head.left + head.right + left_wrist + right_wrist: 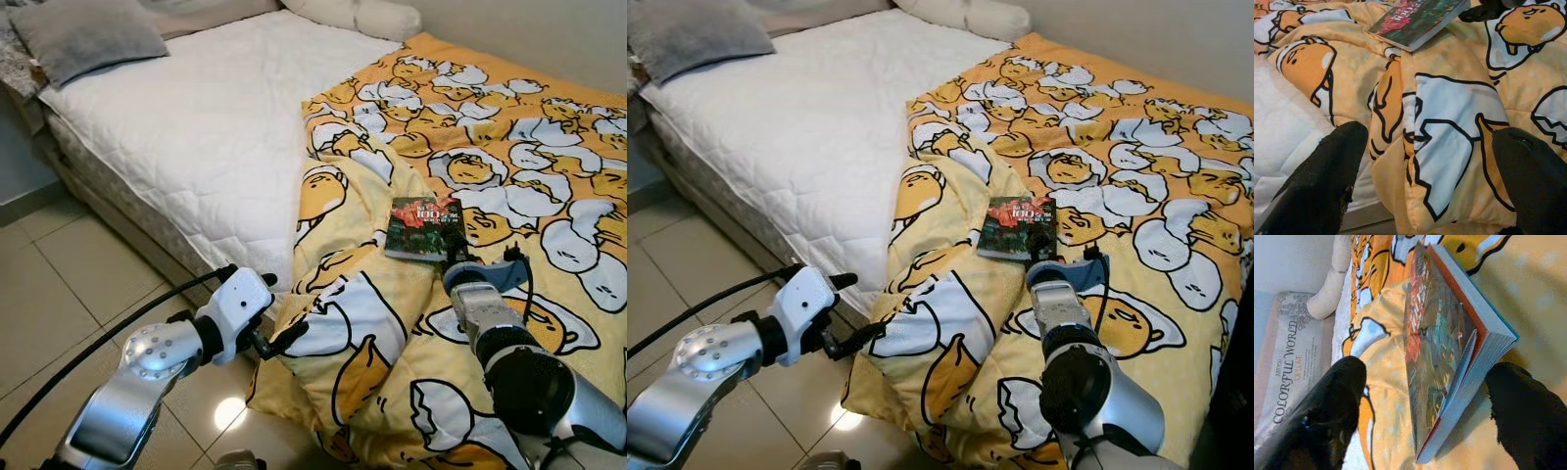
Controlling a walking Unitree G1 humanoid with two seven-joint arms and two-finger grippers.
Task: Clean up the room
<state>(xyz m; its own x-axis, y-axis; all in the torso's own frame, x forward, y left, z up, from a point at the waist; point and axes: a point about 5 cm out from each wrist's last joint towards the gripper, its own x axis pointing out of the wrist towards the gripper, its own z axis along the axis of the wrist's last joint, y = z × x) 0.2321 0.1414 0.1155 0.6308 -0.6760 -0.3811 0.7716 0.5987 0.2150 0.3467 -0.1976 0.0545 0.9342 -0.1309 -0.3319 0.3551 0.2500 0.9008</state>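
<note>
A bed w/ a white quilted mattress (196, 127) on the left and a rumpled yellow cartoon-print duvet (509, 166) on the right, spilling over the near edge toward the tiled floor (59, 294). A paperback book (423, 228) lies flat on the duvet, roughly centre-right, cover up.

The right gripper (457, 254) is at the book's near edge, fingers spread apart and holding nothing yet. In the right wrist view the book (1449, 347) sits between the two black fingertips (1332, 406), its page edges facing the camera, front cover slightly lifted.

The left gripper (274, 338) hovers at the near-left hanging fold of the duvet, fingers also apart, gripping nothing.

Judgement: the step in hand looks like picking up the book. To do it well, push fwd so both fingers straddle the full thickness incl. the loose cover, then close firmly. The soft duvet may sag or bunch, so avoid pinching fabric w/ the book.
</note>
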